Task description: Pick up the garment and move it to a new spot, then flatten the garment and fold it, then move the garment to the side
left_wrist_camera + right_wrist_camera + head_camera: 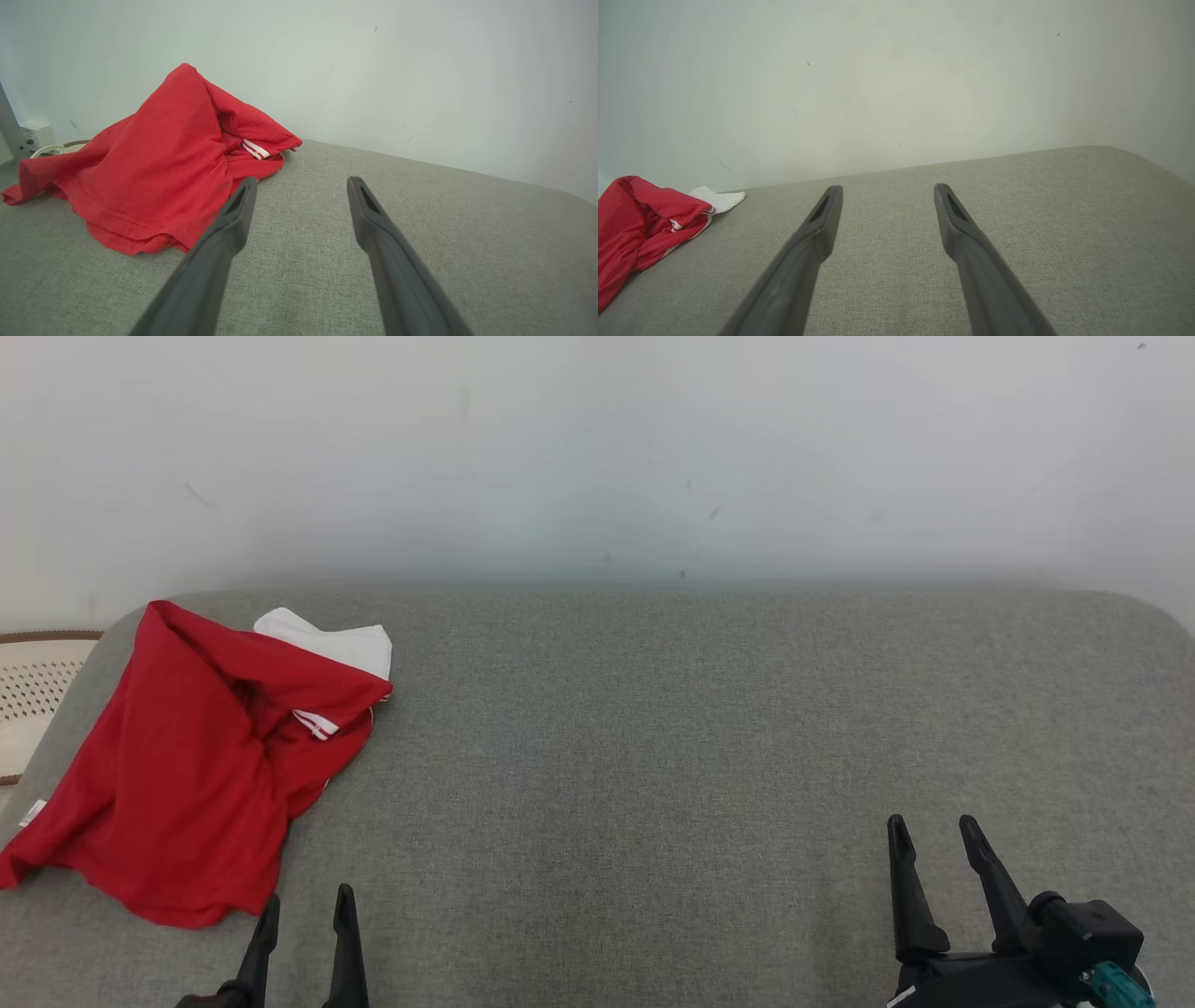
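The shirt (177, 765) is lying bunched at the cushion's (700, 756) left edge, beside a basket (37, 691); bare cushion is stretching rightward. The left gripper (309, 894) and right gripper (932, 819) are hovering spread, empty.

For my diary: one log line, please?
crumpled red-and-white cloth garment: untouched on grey fabric surface | left gripper: open, near garment | right gripper: open

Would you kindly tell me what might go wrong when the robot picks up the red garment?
1. The crumpled red garment with white trim lies bunched in overlapping folds, so the open left tool may pinch several layers and lift a tangle.
2. It sits by the left edge of the grey fabric surface; a nudge could push it off.
3. The open right tool is far away, so a one-sided lift might leave it dangling.
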### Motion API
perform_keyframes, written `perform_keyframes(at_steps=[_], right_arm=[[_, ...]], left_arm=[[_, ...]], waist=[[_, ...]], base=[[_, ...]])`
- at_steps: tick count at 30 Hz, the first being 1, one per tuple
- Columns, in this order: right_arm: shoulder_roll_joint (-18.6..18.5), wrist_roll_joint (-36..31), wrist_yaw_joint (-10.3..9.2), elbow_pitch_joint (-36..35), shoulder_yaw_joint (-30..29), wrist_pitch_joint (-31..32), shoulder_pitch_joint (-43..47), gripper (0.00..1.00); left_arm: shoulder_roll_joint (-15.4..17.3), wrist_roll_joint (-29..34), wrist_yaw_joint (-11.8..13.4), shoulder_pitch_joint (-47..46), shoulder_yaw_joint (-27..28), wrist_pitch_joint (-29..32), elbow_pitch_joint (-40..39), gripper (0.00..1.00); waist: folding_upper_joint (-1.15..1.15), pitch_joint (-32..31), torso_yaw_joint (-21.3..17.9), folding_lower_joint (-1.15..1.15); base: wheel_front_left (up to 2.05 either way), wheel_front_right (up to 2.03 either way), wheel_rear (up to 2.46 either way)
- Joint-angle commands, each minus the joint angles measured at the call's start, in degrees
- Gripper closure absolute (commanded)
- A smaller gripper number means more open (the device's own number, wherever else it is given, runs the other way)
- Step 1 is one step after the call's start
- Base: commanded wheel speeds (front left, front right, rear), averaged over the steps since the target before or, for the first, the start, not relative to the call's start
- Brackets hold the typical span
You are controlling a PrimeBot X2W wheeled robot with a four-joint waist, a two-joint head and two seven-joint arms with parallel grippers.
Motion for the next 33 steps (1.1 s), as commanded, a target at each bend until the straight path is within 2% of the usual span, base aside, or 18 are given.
perform_keyframes(at_steps=[1, 7, 12, 22, 33], right_arm=[[-0.4, -1.1, 0.29, -0.5, 0.0, -0.4, 0.5, 0.0], [-0.4, -3.2, 0.3, -1.6, -0.6, -1.0, 1.1, 0.0], [-0.4, -5.1, 0.27, -2.2, -0.7, -1.9, 1.6, 0.0], [-0.4, -8.9, 0.31, -3.3, -1.2, -3.0, 2.3, 0.0], [-0.4, -7.8, 0.3, -3.4, -2.3, -3.0, 2.6, 0.0]], left_arm=[[0.5, 1.2, -0.1, -0.7, 0.0, -0.4, -0.5, 0.0], [1.6, 2.2, -2.8, -1.1, -0.7, -1.0, -2.8, 0.0], [2.3, 3.4, -3.9, -0.3, -0.3, -1.5, -3.7, 0.0], [2.3, 6.8, -4.0, 0.3, 0.4, -2.4, -5.0, 0.0], [2.0, 5.1, -5.4, 0.7, 2.0, -2.2, -6.1, 0.0]], waist=[[0.0, 0.0, 0.0, 0.0], [0.0, -0.1, 0.1, 0.0], [0.0, -0.2, 0.1, 0.0], [0.0, -0.4, 0.0, 0.0], [0.0, -0.1, 0.1, 0.0]], base=[[0.0, 0.0, 0.0], [0.0, 0.0, 0.0], [0.0, 0.0, 0.0], [0.0, 0.0, 0.0], [0.0, 0.0, 0.0]])
